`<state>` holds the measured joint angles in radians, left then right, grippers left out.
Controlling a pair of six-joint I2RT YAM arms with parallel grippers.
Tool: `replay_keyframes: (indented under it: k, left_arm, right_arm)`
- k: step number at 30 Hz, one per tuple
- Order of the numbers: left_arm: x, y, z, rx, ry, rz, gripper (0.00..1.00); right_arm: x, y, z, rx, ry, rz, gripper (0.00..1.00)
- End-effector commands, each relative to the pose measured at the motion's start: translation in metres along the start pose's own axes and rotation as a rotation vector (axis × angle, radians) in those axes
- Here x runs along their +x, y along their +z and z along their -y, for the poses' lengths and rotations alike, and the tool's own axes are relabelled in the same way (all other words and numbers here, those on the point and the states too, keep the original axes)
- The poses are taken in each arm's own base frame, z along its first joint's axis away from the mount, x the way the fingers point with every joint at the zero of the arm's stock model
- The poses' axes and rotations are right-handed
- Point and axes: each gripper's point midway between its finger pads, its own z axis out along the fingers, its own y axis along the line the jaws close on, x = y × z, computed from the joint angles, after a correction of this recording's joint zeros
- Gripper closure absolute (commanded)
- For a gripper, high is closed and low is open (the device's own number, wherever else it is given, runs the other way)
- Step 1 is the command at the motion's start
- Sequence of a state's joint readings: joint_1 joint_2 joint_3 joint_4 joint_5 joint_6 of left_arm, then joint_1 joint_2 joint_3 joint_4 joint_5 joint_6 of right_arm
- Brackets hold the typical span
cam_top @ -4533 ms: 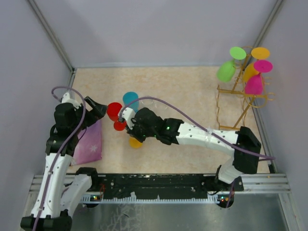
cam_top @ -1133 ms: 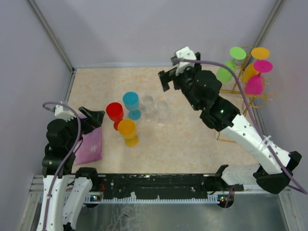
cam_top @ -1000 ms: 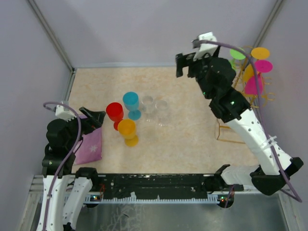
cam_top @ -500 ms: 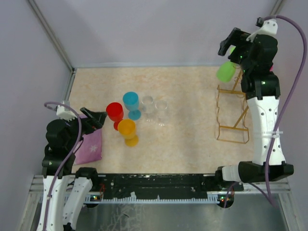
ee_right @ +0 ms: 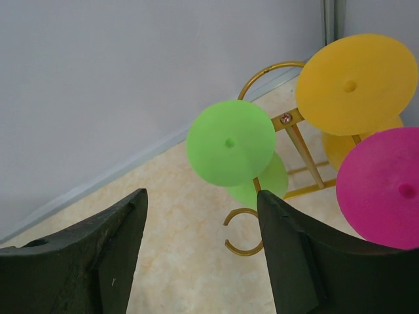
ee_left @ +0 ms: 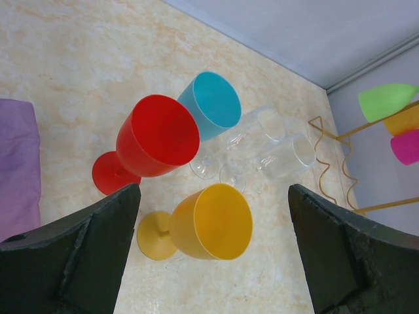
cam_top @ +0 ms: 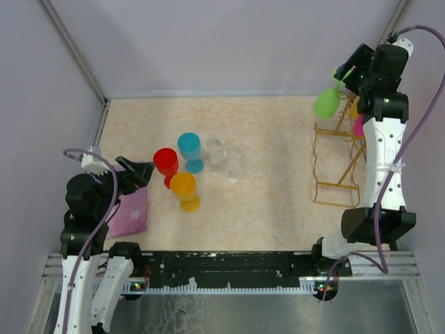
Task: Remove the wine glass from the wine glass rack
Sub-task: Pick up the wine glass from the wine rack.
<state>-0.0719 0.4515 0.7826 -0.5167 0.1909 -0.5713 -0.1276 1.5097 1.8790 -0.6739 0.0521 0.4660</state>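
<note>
Where the far and right edges of the bench (cam_top: 271, 125) meet stands the wine glass rack (ee_right: 286, 119), and three glasses hang from it upside down, feet up and bowls down. The green wine glass (ee_right: 230, 142) is on the side nearest the middle of the bench, the orange wine glass (ee_right: 353, 85) is beyond it towards the corner, and the pink wine glass (ee_right: 383, 190) is beside that.

The right pincer (ee_right: 201, 203) hovers above the rack with its fingers spread wide and nothing between them. From its own camera the green foot shows in the gap, untouched.

Out on the middle of the bench five glasses stand close together: a red glass (ee_left: 157, 140), a blue glass (ee_left: 209, 104), a yellow glass (ee_left: 209, 222) and two clear glasses (ee_left: 262, 124).

By the left edge lies a purple cloth (cam_top: 128, 212). Over it the left pincer (ee_left: 213, 193) is held wide open and empty, pointing at the cluster.
</note>
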Motion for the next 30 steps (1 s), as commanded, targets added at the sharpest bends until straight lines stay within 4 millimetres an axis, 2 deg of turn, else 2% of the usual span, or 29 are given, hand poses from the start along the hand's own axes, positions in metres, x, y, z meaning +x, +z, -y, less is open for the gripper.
replay_keyframes:
  k: [1,18,30]
  left_arm:
    - [-0.003,-0.004,0.005,0.02,0.006,0.011,0.01]
    - [-0.004,-0.004,0.005,0.018,0.014,0.01,0.01]
    - [-0.004,-0.004,0.004,0.015,0.014,0.01,0.01]
  right_arm:
    - [-0.025,-0.004,-0.002,0.001,0.039,0.105,0.34]
    - [-0.015,0.014,0.024,0.071,0.088,0.118,0.44]
    - [-0.01,0.024,0.028,0.071,0.103,0.119,0.51]
